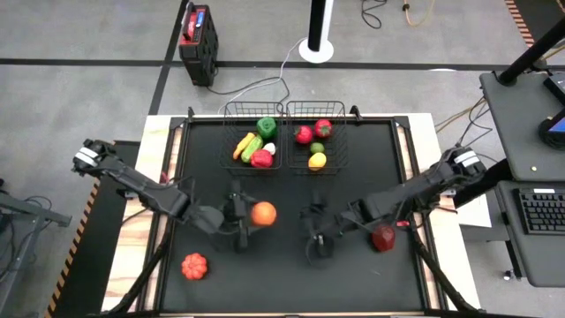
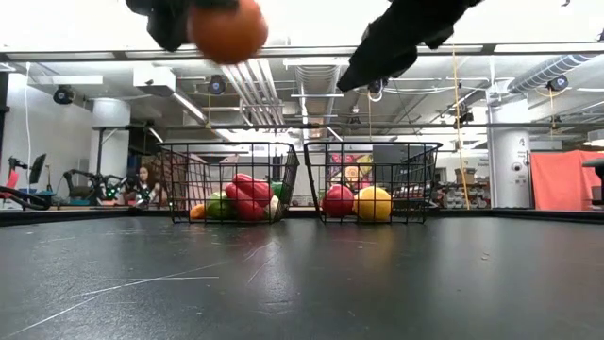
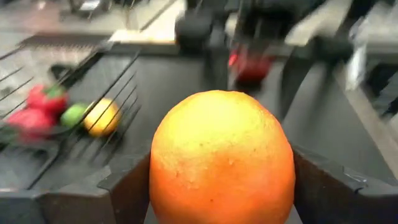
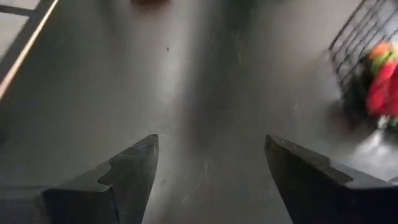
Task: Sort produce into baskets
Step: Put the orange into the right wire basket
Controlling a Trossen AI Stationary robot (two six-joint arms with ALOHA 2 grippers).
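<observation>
Left gripper [image 1: 250, 215] at centre-left of the high view, jaws clamped on an orange [image 1: 263, 213], lifted off the black bench [image 1: 353, 283]. Right gripper [image 1: 315, 232] just right of centre, jaws parted and holding nothing. At upper centre, two wire baskets [image 1: 231, 132] with produce inside. Red pumpkin [image 1: 194, 266] at lower left; round dark-red fruit [image 1: 383, 238] at right.

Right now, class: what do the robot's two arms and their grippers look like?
Both arms are dark, jointed links, each with a white band near the base. The left gripper and right gripper are black, each with two flat, angular fingers with stepped inner edges.
</observation>
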